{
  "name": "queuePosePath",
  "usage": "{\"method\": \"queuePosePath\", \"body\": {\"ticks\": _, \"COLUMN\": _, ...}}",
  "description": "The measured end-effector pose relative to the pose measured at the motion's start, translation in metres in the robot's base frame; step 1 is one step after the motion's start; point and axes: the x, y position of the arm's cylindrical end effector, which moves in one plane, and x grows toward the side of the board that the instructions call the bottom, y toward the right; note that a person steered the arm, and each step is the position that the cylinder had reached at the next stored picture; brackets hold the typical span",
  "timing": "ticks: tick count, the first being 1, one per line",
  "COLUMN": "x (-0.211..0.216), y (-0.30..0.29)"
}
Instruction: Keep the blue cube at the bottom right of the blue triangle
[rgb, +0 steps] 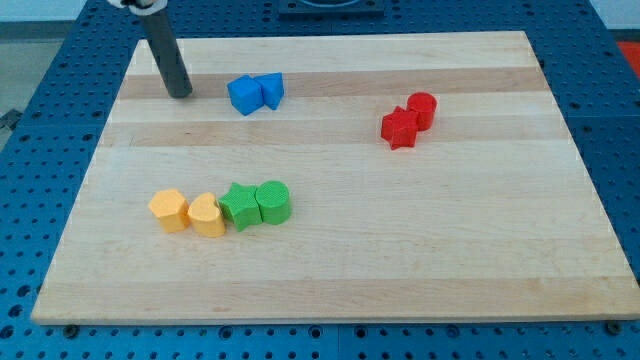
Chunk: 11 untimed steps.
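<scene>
The blue cube (243, 95) sits near the view's top, left of centre, on the wooden board (400, 260). The blue triangle (272, 89) touches its right side, slightly higher. So the cube lies at the triangle's left, a little lower. My tip (181, 93) rests on the board to the left of the blue cube, about a block's width away, not touching it. The dark rod rises from it toward the view's top left.
A red star-like block (399, 127) and a red cylinder (422, 109) touch at the right. At lower left, a row holds two yellow blocks (169, 210) (207, 215), a green star-like block (239, 206) and a green cylinder (273, 201).
</scene>
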Motion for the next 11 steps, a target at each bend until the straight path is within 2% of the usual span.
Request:
{"method": "queuePosePath", "body": {"ticks": 3, "x": 0.061, "y": 0.068}}
{"method": "queuePosePath", "body": {"ticks": 5, "x": 0.049, "y": 0.036}}
{"method": "queuePosePath", "body": {"ticks": 6, "x": 0.022, "y": 0.035}}
{"method": "queuePosePath", "body": {"ticks": 7, "x": 0.014, "y": 0.052}}
{"method": "queuePosePath", "body": {"ticks": 9, "x": 0.032, "y": 0.098}}
{"method": "queuePosePath", "body": {"ticks": 10, "x": 0.034, "y": 0.097}}
{"method": "queuePosePath", "body": {"ticks": 11, "x": 0.039, "y": 0.048}}
